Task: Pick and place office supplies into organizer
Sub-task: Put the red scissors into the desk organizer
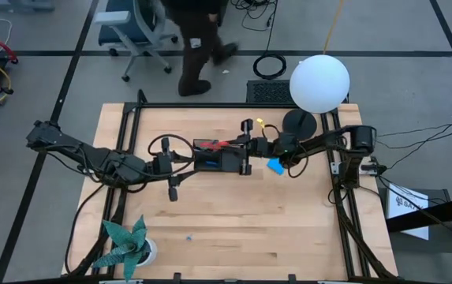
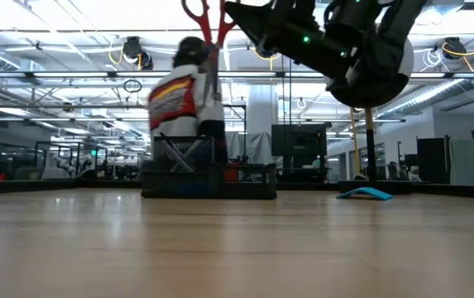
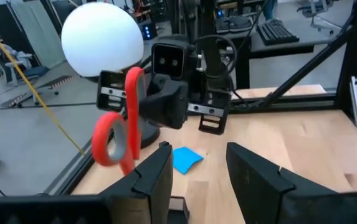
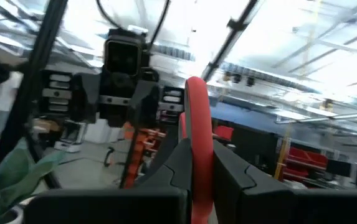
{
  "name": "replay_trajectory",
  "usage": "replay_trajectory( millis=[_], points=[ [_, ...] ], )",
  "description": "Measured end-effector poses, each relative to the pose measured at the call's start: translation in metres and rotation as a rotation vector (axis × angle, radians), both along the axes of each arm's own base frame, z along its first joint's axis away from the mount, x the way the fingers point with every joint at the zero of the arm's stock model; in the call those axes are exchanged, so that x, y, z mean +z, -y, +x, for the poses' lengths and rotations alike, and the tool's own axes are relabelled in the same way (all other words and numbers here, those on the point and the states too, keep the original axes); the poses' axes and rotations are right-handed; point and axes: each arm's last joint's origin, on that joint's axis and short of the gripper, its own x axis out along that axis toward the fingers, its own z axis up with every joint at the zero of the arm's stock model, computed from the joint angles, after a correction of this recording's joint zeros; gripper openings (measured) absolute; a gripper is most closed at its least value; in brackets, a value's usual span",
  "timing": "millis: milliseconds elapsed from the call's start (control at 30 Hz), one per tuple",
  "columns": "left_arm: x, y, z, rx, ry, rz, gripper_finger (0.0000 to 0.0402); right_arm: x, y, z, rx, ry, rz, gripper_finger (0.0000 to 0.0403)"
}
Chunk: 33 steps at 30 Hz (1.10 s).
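The black organizer [image 1: 219, 160] stands mid-table and also shows in the low view [image 2: 208, 180]. My right gripper [image 1: 249, 147] is just right of it, raised, and shut on the red-handled scissors [image 3: 125, 124]. My left gripper [image 3: 197, 149] is open and empty at the organizer's left end [image 1: 190, 162]. Whether it touches the tray, I cannot tell. The blue notepad [image 1: 275, 166] lies flat on the table right of the organizer. A tiny blue piece [image 1: 188, 235] lies nearer the front edge. My right gripper pinches one red handle [image 4: 195, 118] of the scissors between its two fingers [image 4: 228, 168]. It comes from the table's right side. The scissors are lifted clear of the table over the organizer, handles [image 2: 197, 12] high and the dark blades [image 2: 213, 74] pointing down toward it.
The lamp's black base [image 1: 299, 122] and white globe [image 1: 320, 83] stand just behind my right arm. A teal paper plant [image 1: 127, 248] sits at the front left corner. A person [image 1: 198, 39] walks beyond the far edge. Bare wood lies toward the front.
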Motion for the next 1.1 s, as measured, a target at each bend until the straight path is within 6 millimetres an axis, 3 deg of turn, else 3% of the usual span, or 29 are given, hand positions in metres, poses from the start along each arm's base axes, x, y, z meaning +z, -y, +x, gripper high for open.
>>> replay_trajectory(
  millis=[167, 533, 1100],
  points=[
    [0.000, 0.000, 0.000, 0.001, 0.003, -0.018, 0.0159, -0.005, 0.008, 0.010, 0.009, -0.012, 0.004, 0.0021],
    [0.000, 0.004, -0.001, -0.019, 0.002, -0.018, 0.0159, -0.027, 0.034, 0.012, -0.021, -0.077, 0.028, 0.0021],
    [0.000, 0.004, -0.001, -0.019, 0.000, -0.017, 0.0159, -0.027, 0.036, 0.012, -0.015, -0.084, 0.026, 0.0021]
  ],
)
